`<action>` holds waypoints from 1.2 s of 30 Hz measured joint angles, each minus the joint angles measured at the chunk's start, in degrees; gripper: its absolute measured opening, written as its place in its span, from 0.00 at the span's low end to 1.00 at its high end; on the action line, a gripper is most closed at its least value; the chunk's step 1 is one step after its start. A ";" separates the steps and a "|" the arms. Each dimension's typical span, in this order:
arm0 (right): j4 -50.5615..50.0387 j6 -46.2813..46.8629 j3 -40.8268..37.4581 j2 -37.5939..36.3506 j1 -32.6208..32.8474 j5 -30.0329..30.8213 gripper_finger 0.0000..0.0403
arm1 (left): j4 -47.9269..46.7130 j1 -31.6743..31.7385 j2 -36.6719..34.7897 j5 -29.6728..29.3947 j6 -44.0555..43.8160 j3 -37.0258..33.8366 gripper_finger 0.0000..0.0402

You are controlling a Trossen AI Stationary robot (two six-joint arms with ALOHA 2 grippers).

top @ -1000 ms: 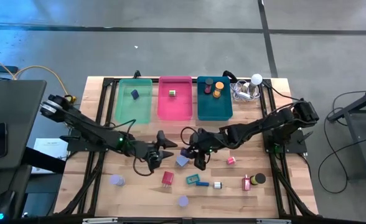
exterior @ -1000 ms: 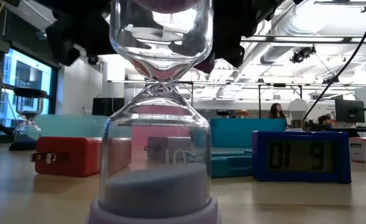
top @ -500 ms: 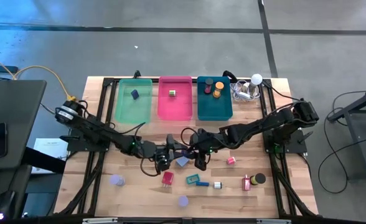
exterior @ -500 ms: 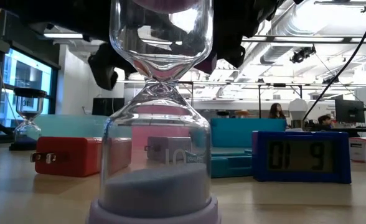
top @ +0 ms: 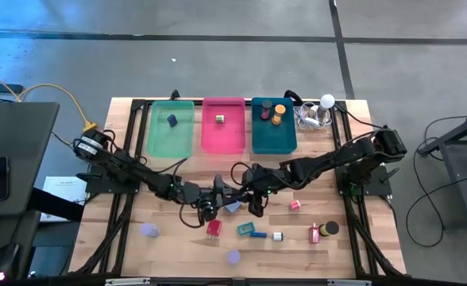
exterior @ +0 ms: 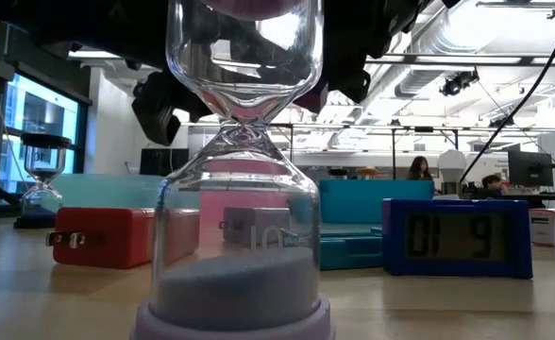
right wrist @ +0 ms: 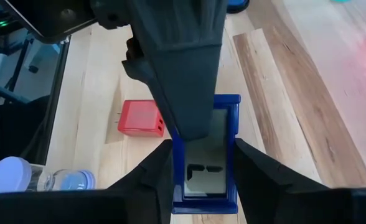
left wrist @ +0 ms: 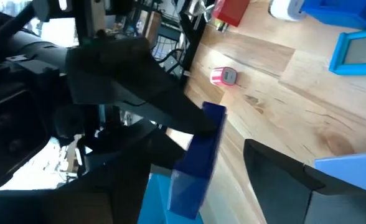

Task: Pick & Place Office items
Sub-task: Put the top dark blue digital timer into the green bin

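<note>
The blue digital clock [right wrist: 205, 154] sits upright between the right gripper [right wrist: 203, 163] fingers [right wrist: 256, 168], one on each side of its frame — grasped, near the middle of the counter [top: 170, 238]. From above the same clock [top: 237, 195] appears between the two grippers. The left gripper [top: 218, 195] meets it from the opposite side: one left finger [left wrist: 170, 112] lies against the clock's upper edge [left wrist: 201, 149], the other [left wrist: 282, 171] stands apart, so these fingers are spread and not clenched. Both arms reach inward from the counter's side edges, stretched low and nearly level, wrists meeting just in front of the pink tray [top: 223, 127]. The red plug block [top: 214, 229] lies just beside the left gripper, toward the front edge — untouched. A lavender hourglass [exterior: 240, 189] stands at the front edge.
</note>
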 joint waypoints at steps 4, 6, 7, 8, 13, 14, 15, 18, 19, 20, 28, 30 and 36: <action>0.04 -0.01 0.00 0.00 0.00 -0.01 0.31 | 0.18 0.00 0.00 -0.03 -0.57 0.00 0.49; 0.04 0.01 0.00 0.00 0.00 -0.08 0.32 | 0.28 0.00 0.00 -0.04 -1.89 0.00 0.42; 0.04 0.01 0.00 0.00 0.00 -0.09 0.32 | 0.32 0.00 0.00 -0.07 -2.50 0.00 0.39; 0.04 -0.01 0.00 0.00 0.00 -0.21 0.31 | 0.32 0.00 0.00 -0.07 -3.03 0.00 0.35; 0.04 0.09 -0.02 0.00 0.00 -0.55 0.31 | 0.00 -0.04 0.00 -0.31 -2.98 0.00 0.22; 0.07 0.19 -0.02 0.00 0.00 -0.63 0.32 | -0.09 -0.04 0.00 -0.31 -2.94 0.00 0.20; 0.07 0.21 -0.02 0.00 0.00 -0.72 0.32 | -0.15 -0.04 0.00 -0.31 -2.92 -0.01 0.19; 0.17 0.21 -0.02 0.00 -0.05 -1.53 0.31 | -0.14 -0.04 0.00 -0.42 -2.94 -0.02 0.18; 0.21 0.21 -0.02 0.00 -0.07 -1.75 0.31 | -0.14 -0.04 0.00 -0.42 -2.96 -0.02 0.18; 0.24 0.21 -0.02 0.00 -0.07 -1.80 0.32 | -0.11 -0.06 0.00 -0.42 -3.00 -0.02 0.18; 0.89 0.11 -0.02 0.00 -0.01 0.91 0.49 | 0.51 -0.02 0.00 -2.20 -4.98 -0.04 0.17; 0.34 0.77 -0.04 0.01 0.00 3.13 0.55 | 0.80 0.02 -0.02 -2.82 -5.53 -0.02 0.17; -0.62 -2.99 -0.04 -0.18 0.00 11.13 0.73 | -0.09 0.03 -0.02 -6.07 -7.30 -0.02 0.17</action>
